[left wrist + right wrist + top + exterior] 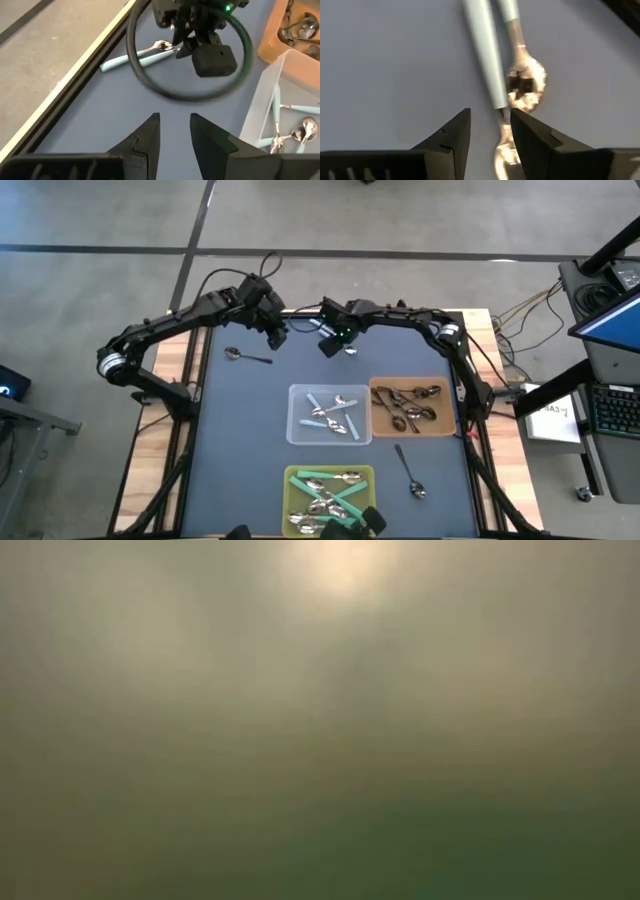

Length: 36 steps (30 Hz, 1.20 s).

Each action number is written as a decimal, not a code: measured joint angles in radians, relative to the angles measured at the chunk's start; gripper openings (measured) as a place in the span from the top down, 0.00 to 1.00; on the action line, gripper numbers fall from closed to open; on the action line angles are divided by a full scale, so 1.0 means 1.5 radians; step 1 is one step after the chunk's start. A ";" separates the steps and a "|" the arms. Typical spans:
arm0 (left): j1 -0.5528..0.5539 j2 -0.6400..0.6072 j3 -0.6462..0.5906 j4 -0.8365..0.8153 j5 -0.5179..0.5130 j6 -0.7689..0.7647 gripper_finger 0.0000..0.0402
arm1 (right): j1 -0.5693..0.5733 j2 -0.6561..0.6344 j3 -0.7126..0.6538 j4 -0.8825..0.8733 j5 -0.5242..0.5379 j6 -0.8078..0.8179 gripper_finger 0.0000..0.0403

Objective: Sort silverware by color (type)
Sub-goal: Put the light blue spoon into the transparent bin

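Observation:
My right gripper is low over the mat near the table's far edge, open. Its fingers stand on either side of the thin metal neck of a light-blue-handled spoon lying flat, and I see no touch. A second light-blue spoon's shiny bowl lies right beside it. The left wrist view shows this gripper at the bowl end of a light-blue spoon. My left gripper hovers open just to its left, holding nothing.
A dark-handled spoon lies left of the grippers and another near the right edge. The clear bin holds light-blue spoons, the brown bin dark ones, and the yellow-green bin teal ones. The low view shows only blur.

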 joint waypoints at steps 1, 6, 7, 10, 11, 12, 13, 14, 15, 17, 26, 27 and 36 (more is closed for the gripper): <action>0.003 0.000 0.000 0.000 0.000 0.000 0.78 | -0.004 0.000 -0.002 0.002 0.000 0.000 0.68; 0.019 0.000 0.000 0.001 0.000 0.000 0.78 | -0.022 0.000 -0.004 0.000 -0.005 0.000 0.70; 0.022 0.000 0.000 0.001 0.000 0.000 0.78 | -0.024 0.000 -0.004 0.000 -0.005 0.000 0.70; 0.032 0.000 0.000 0.003 0.000 0.000 0.78 | -0.027 0.008 -0.004 -0.003 -0.011 0.002 0.71; 0.035 0.000 0.000 0.003 0.000 0.000 0.78 | -0.027 0.013 -0.004 -0.002 -0.016 0.002 0.71; 0.037 0.000 0.000 0.004 0.000 0.000 0.78 | -0.027 0.015 -0.004 -0.002 -0.020 0.001 0.72; 0.038 0.000 0.000 0.003 0.000 0.000 0.78 | -0.027 0.018 -0.004 -0.001 -0.029 0.001 0.72; 0.040 0.000 0.000 0.004 0.000 0.000 0.78 | -0.027 0.020 -0.004 -0.002 -0.034 0.001 0.72; 0.041 0.000 0.000 0.004 0.000 0.000 0.78 | -0.026 0.020 -0.004 -0.003 -0.034 0.000 0.72; 0.044 0.000 0.000 0.005 0.000 0.000 0.78 | -0.025 0.021 -0.004 -0.005 -0.029 -0.005 0.72; 0.046 0.000 0.000 0.005 0.001 0.003 0.78 | -0.026 0.023 -0.005 -0.012 -0.055 -0.013 0.77; 0.046 0.000 0.000 0.005 0.001 0.003 0.78 | -0.026 0.023 -0.005 -0.014 -0.066 -0.027 0.78; 0.047 0.000 0.000 0.006 0.001 0.013 0.78 | -0.026 0.023 -0.005 -0.032 -0.089 -0.041 0.83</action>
